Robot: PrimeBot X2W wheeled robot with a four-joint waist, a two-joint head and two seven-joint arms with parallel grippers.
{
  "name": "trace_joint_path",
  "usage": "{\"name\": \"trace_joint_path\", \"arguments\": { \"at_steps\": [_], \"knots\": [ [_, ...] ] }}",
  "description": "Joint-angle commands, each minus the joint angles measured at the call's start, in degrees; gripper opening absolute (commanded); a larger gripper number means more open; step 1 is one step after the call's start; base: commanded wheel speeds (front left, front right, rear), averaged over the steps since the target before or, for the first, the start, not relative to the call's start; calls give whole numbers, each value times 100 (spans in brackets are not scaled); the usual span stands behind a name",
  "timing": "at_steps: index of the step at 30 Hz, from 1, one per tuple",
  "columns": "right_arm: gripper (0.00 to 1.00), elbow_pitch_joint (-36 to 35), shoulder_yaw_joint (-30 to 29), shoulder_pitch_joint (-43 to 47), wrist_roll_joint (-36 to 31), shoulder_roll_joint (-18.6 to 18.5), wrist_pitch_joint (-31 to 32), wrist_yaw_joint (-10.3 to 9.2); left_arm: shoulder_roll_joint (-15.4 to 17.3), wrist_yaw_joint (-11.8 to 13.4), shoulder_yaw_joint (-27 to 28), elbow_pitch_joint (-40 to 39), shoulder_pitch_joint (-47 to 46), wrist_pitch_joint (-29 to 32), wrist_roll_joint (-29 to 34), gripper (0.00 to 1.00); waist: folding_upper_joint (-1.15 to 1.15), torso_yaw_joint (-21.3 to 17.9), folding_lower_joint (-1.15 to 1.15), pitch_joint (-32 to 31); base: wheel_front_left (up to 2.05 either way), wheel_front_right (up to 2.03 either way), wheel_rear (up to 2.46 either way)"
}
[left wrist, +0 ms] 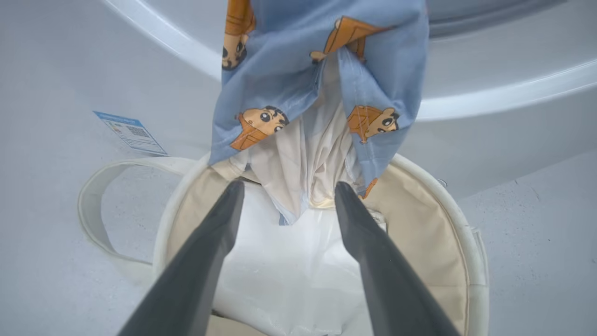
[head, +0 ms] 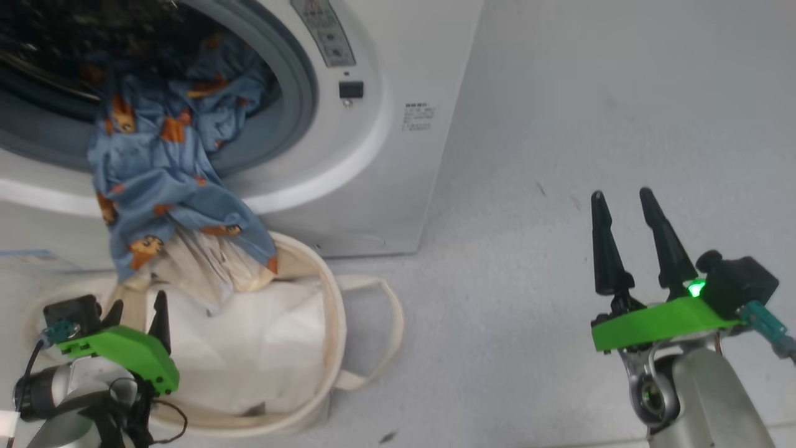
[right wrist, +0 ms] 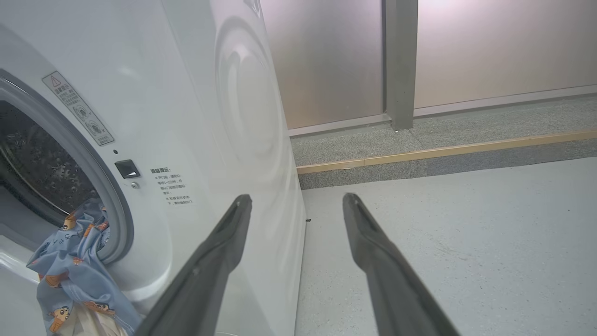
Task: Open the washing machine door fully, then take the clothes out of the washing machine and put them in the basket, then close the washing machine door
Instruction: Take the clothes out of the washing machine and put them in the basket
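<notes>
left gripper (head: 138, 308): at 7 o'clock in the head view, over the near rim of the basket. Its fingers are spread wide with nothing between them. In its wrist view the tips flank the lowest fold of the clothes without pinching it; I cannot tell whether they touch it.

clothes (head: 158, 162): at 10 o'clock, spilling out of the drum mouth over the gasket (head: 298, 81) and hanging toward 6 o'clock. The tail, with its pale lining (head: 205, 261), drops inside the basket's far rim. The top lies in the drum.

handling: probably soft, light and limp, with no shape of its own. It should stretch and trail when pulled, and is not fragile. It is likely to drag or catch on the gasket lip.

where to hold: the thick bunched part midway down the hang, not a thin hem. A deep pinch there would take both the blue layer and the lining.

basket (head: 339, 323): at 6 to 7 o'clock on the floor (head: 559, 124), just beside the machine's front. Its walls are soft, and one loop handle (head: 392, 323) sticks out at its 3 o'clock.

basket contents: a white sheet (head: 249, 354) and the tail of the clothes.

machine (head: 398, 74): at 11 to 12 o'clock, with its porthole uncovered.

drum (right wrist: 37, 172) contents: the upper part of the clothes. Deeper in, it is too dark to tell.

right gripper (head: 622, 199): at 4 o'clock over bare floor, well apart from the machine and basket. Its fingers are wide and empty.
</notes>
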Motion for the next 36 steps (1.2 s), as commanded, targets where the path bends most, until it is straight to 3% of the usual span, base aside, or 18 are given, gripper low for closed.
{"name": "trace_joint_path", "arguments": {
  "at_steps": [1, 6, 15, 26, 36],
  "knots": [
    [100, -106, 133, 77, 31, 25, -70, 3, 354, 122, 206, -371, 98, -73, 175, 100, 0, 130, 0, -368, 0, 0, 0],
    [100, 62, 124, 319, 82, 25, -70, 3, 401, 373, 638, -1298, 658, -75, 511, 100, 0, 271, 0, -924, 0, 0, 0],
    [100, 237, 208, 575, -33, -8, -70, 3, 511, 491, 1312, -2733, 1428, -76, 967, 100, 0, 404, 0, -1456, 0, 0, 0],
    [100, 364, 309, 683, -163, -6, -70, 3, 572, 589, 1689, -4421, 2402, -76, 1333, 100, 0, 410, 0, -1704, 0, 0, 0],
    [100, 416, 328, 674, -234, -6, -70, 3, 613, 625, 1686, -5193, 3038, 42, 1233, 100, 0, 381, 0, -1846, 0, 0, 0]
  ]
}}
